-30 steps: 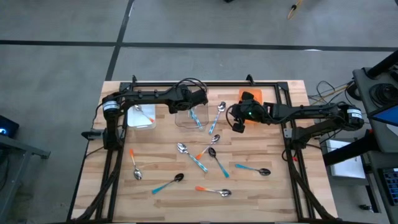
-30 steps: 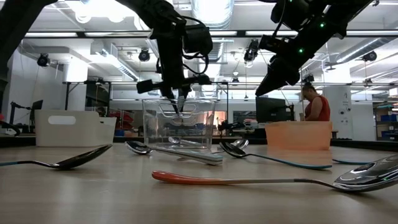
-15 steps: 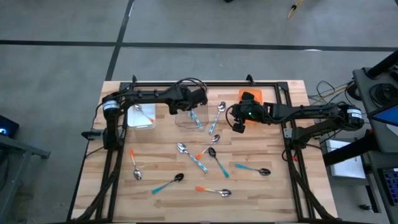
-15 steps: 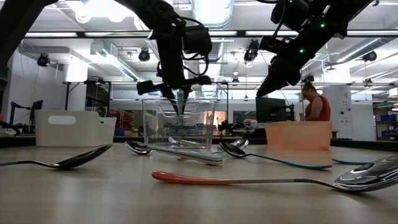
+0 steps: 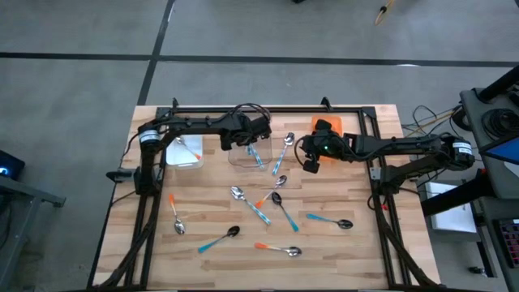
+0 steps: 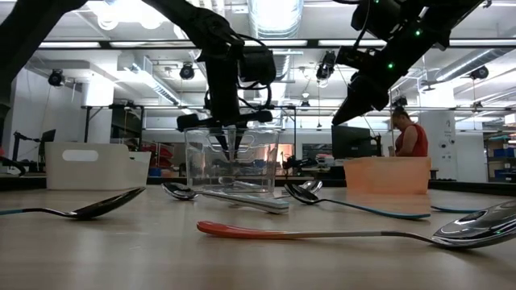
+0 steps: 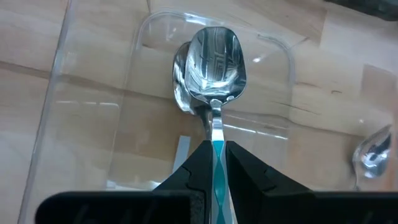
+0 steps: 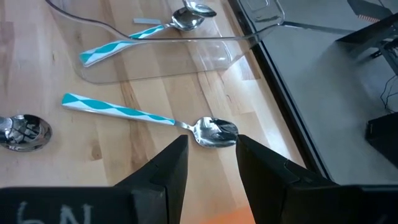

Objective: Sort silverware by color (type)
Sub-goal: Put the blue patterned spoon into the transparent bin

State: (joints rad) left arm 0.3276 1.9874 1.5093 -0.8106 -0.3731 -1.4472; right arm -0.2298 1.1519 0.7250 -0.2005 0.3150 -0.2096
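Over the clear bin (image 5: 247, 152) in the high view, the left end effector (image 5: 258, 138) has edged slightly toward the bin's middle compared with a second ago; the right end effector (image 5: 309, 165) waits unchanged beside the orange bin (image 5: 334, 123), and spoons lie scattered on the wooden surface (image 5: 203, 211). At surface level, the left end effector has sunk lower into the bin, so release looks near; a person stands in the workshop behind. The left wrist shows its fingers (image 7: 199, 171) clamped on a teal-handled spoon (image 7: 214, 65) above another spoon. The right wrist shows its fingers (image 8: 165, 171) apart, empty.
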